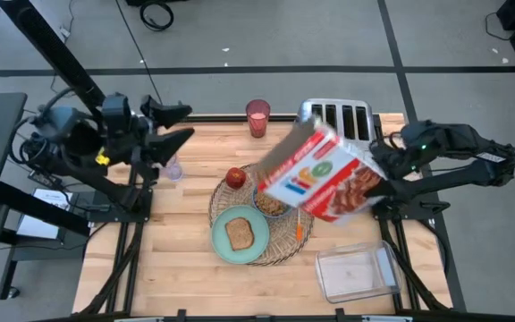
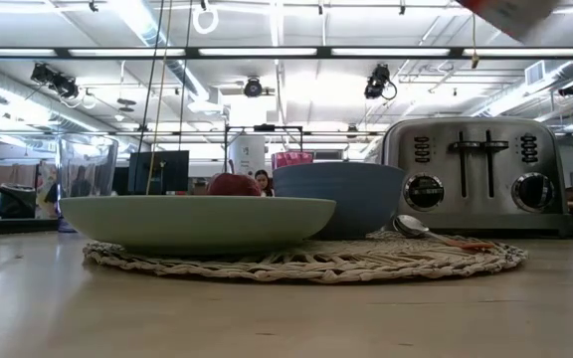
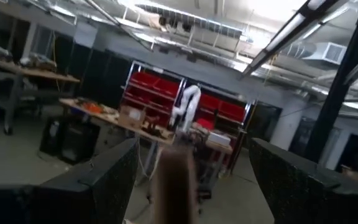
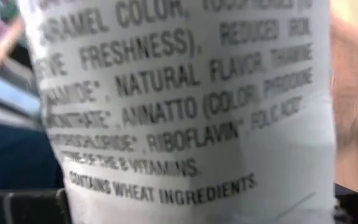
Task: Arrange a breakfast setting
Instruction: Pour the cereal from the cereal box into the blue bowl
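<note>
**Above the bowl: cereal box tipped for the pour**

Over the centre of the desk [image 1: 177,259], the right end effector [image 1: 378,183] grasps one cereal box [image 1: 316,174], which hangs tilted with its open top angled down toward the blue bowl [image 1: 271,204]. That tilt reads as a pour: the bowl already shows brown cereal inside, and the box sits directly above it so nothing should spill onto the mat. In the right wrist view the box's ingredients panel [image 4: 185,106] fills almost everything, so the fingers themselves are hidden there.

Four things cluster on one round woven wicker placemat [image 1: 286,249], presumably to keep the setting together. I count one teal plate [image 1: 223,249] with one toast slice [image 1: 240,233] lying on it, one blue bowl just behind the plate, one red apple [image 1: 235,177] at the mat's far-left edge, and one orange-handled spoon [image 1: 300,229] on the right side. One pink translucent cup [image 1: 257,116] stands off the mat, at the desk's far edge.

Off to the side, the left end effector [image 1: 181,125] hovers released and empty near the far-left corner, waiting. One silver four-slot toaster [image 1: 347,118] and one clear container [image 1: 356,273] sit apart.
</note>
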Controlling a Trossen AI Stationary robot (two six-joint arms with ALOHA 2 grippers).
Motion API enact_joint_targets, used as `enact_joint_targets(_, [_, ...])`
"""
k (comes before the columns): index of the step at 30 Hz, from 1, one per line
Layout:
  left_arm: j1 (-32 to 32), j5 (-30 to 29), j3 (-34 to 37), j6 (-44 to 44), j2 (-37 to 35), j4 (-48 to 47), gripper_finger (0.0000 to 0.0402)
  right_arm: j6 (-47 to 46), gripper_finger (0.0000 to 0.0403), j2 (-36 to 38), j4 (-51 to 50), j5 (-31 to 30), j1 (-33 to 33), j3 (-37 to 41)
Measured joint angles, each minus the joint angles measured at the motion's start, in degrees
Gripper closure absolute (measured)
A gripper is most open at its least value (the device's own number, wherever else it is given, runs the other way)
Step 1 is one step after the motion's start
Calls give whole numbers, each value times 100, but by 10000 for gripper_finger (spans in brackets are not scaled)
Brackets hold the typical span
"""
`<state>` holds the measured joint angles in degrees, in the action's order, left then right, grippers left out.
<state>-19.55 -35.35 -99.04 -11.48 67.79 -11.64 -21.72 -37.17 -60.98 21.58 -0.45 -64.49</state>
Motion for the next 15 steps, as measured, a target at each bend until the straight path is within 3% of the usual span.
enact_joint_targets(9, [15, -4, -2, 675, 101, -18, 88, 245, 171, -207, 3524, -710, 0, 0])
enact_joint_targets(15, [26, 44, 0, 908, 490, -228, 88, 479, 171, -845, 5285, -720, 0, -2])
